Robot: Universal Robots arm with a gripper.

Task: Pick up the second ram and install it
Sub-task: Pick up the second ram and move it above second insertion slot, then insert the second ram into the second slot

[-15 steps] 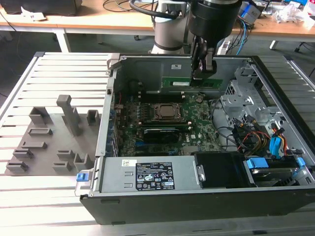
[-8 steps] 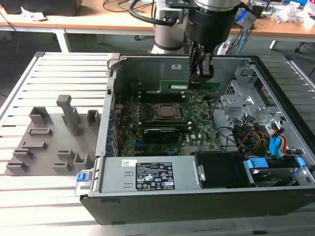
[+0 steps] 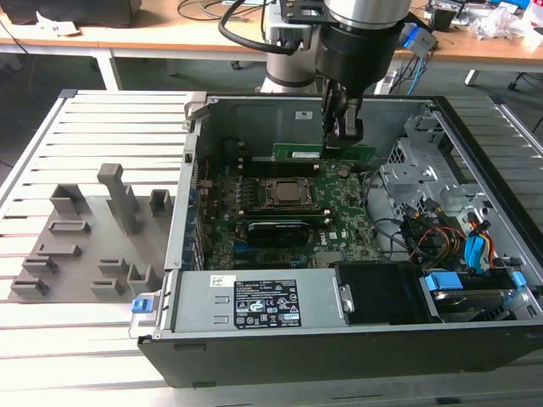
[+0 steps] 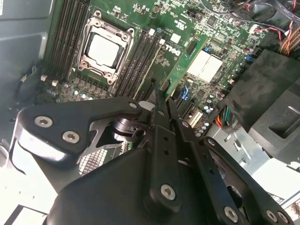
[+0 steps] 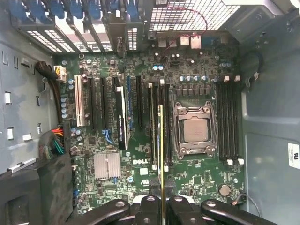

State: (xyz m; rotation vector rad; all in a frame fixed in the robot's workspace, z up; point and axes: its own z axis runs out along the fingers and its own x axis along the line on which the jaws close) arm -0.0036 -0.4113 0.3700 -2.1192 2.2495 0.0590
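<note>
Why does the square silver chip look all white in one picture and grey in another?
Glare: in the second wrist view light bounces off the square silver processor lid and the silver heatsink behind the thin green ram stick in the black gripper, whitening both; in the first wrist view that lid reads grey; in the exterior view the dark computer case is dim inside.

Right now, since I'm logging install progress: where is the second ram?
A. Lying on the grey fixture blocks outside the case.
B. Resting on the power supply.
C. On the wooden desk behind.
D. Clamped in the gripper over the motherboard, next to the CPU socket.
D: in the first wrist view the gripper is shut on the second ram, which runs edge-on beside the CPU socket.
</note>
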